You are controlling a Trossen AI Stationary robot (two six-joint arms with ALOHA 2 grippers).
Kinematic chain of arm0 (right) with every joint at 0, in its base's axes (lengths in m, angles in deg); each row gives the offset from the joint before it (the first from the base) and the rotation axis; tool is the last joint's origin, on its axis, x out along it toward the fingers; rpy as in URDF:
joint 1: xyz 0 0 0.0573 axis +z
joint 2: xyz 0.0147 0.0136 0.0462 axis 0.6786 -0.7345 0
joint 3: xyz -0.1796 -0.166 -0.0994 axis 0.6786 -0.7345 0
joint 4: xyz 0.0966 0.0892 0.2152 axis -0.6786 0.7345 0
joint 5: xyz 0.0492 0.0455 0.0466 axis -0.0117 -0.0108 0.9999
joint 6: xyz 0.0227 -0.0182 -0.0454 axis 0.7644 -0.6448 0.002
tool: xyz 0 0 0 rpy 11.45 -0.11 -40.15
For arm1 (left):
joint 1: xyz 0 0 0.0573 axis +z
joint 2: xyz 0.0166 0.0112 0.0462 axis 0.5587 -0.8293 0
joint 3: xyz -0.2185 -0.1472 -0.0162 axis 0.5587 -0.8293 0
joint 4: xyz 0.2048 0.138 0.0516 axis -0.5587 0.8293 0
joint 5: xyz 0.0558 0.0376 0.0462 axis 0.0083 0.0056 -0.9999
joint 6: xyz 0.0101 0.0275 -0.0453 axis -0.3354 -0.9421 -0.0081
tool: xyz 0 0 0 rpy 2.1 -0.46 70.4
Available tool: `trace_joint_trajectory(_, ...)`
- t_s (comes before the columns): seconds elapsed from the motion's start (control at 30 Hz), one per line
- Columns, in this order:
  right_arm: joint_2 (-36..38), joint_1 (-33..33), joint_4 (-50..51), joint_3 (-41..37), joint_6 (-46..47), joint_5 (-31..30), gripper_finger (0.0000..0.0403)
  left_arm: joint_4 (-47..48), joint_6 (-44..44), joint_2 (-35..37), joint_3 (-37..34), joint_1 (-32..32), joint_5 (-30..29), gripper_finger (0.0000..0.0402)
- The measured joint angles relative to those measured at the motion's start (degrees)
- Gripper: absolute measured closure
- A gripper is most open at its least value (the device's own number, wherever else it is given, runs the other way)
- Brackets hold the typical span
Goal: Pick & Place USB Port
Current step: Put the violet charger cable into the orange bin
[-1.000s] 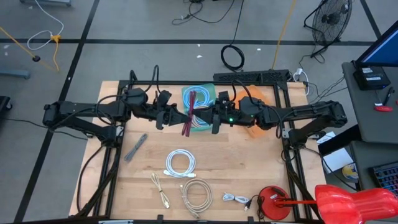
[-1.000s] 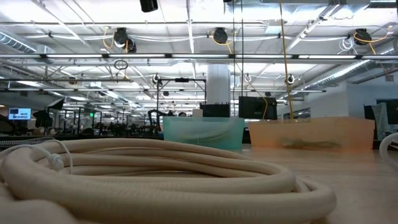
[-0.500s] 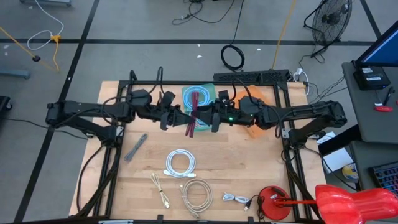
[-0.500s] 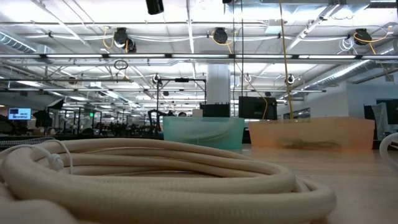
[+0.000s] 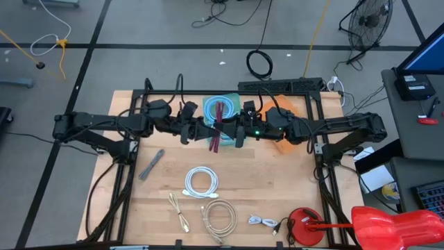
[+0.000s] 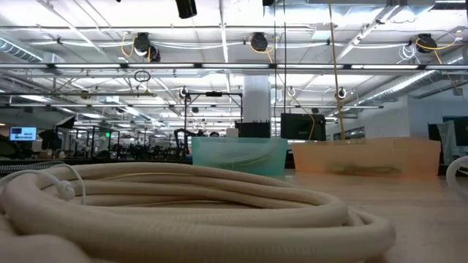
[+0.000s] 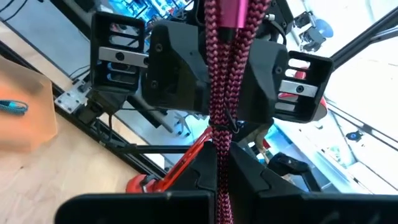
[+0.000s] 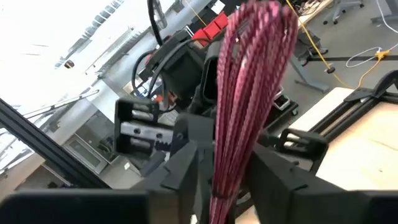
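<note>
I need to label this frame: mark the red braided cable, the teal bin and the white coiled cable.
red braided cable [image 5: 216, 128], high view, middle of the bundle.
teal bin [image 5: 208, 105], high view, its left rim.
white coiled cable [image 5: 201, 182], high view, on the coil's loop.

White coiled cable [image 5: 201, 182], beige coiled cable [image 5: 220, 216], grey bar [image 5: 150, 164], red lamp [image 5: 305, 225], floor fan [image 5: 368, 22]

Teal bin [image 5: 220, 119]: contents partly hidden beneath braided maroon cable [image 5: 217, 125]. Orange bin [image 5: 277, 128]: mostly hidden under right arm. Cream cable coil [image 6: 183, 204], low view: blurred, cut off by edge.
</note>
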Motion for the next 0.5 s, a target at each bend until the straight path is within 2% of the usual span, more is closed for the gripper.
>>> trace_joint_trajectory(0.3, 0.00, -0.09, 0.04, 0.00, -0.05, 1.51, 0.0382, -0.25, 0.23, -0.04, 0.00, 0.04, 0.11, 0.0388)
trace_joint_trajectory(0.5, 0.67, -0.81, 1.58, 0.15, 0.36, 2.88, 0.0382, -3.45, 0.91, 0.89, -0.09, 0.18, 5.36, 0.0324)
